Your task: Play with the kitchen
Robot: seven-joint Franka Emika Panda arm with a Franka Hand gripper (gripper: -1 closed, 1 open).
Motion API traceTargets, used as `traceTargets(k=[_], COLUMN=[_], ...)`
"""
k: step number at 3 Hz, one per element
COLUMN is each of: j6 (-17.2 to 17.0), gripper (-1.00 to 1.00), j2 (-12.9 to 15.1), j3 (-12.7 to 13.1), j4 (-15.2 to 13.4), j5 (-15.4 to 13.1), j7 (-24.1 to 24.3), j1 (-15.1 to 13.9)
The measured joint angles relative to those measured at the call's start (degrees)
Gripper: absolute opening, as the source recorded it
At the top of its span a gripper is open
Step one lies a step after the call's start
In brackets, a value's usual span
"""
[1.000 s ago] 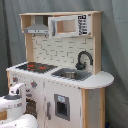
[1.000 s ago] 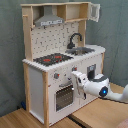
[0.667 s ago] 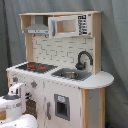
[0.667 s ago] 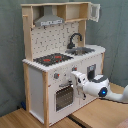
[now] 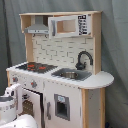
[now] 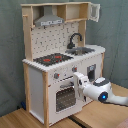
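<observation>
The kitchen stands upright and fills most of both exterior views, white panels framed in light wood. On its counter the black-and-red hob sits beside the steel sink, with the black faucet arching over the basin from behind. The grey hood hangs directly at 12 o'clock from the hob. Below the hob, the windowed oven door looks slightly open, and 2 knobs show on the panel above it in the second exterior view.

The white arm reaches in from about 4 o'clock in the second exterior view, and the gripper sits against the kitchen's front, just beside the oven door's upper edge at its 2 o'clock corner; it may be touching the panel there. I cannot tell whether its tool is wide, narrow or holding anything. In the first exterior view the arm occupies the 7 o'clock corner.
</observation>
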Motion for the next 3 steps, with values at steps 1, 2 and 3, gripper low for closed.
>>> traceTargets(k=[1, 2, 3], j6=[-5.23, -11.36, -17.28], gripper=[-1.0, -1.0, -1.0], j2=[0.1, 0.3, 0.5], j3=[0.43, 0.93, 1.44], j4=[0.55, 1.82, 3.49], j5=[0.0, 0.0, 0.0], j7=[1.56, 2.91, 4.0], j1=[2.4, 4.52, 6.08])
